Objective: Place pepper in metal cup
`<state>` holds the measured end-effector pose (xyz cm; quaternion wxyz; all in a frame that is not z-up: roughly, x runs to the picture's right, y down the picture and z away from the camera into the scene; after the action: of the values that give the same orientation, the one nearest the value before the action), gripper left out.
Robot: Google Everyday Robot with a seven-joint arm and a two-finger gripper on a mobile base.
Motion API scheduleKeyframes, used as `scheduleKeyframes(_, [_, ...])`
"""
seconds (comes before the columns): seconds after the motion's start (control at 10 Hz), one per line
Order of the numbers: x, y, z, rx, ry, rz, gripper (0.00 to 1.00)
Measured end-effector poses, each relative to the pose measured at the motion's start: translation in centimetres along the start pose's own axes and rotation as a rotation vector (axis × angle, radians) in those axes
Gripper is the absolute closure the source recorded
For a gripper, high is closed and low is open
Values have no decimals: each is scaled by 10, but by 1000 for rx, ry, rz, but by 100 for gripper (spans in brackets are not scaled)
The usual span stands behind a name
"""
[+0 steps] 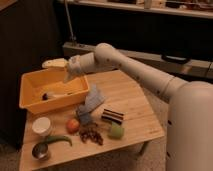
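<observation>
The pepper [59,139] is a slim green chili lying on the wooden table [135,107] near its front left corner. Its tip reaches the metal cup [40,151], which stands upright at the table's front left. My gripper [56,71] hangs well behind them, over the yellow bin [30,102] at the back left. It is open, with one pale finger pointing left and the other pointing down, and holds nothing.
A white cup [41,125] stands just behind the metal cup. A red-orange fruit [73,125], a brown snack pile [91,134], a pale-green fruit [116,131], a dark bar [112,116] and a blue-grey cloth [91,104] crowd the table's middle. The bin holds a few items.
</observation>
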<state>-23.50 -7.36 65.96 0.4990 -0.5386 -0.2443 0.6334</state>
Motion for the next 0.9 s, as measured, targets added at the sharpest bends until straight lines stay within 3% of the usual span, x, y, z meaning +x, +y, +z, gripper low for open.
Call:
scheduleKeyframes(0.2, [4, -2, 2, 121, 34, -62, 20])
scheduleKeyframes(0.4, [-10, -13, -11, 349, 132, -236, 20])
scheduleKeyframes(0.6, [-12, -27, -17, 423, 195, -356, 20])
scheduleKeyframes(0.7, [-10, -39, -18, 442, 219, -360, 20])
scheduleKeyframes(0.9, [-8, -38, -14, 439, 228, -363, 20])
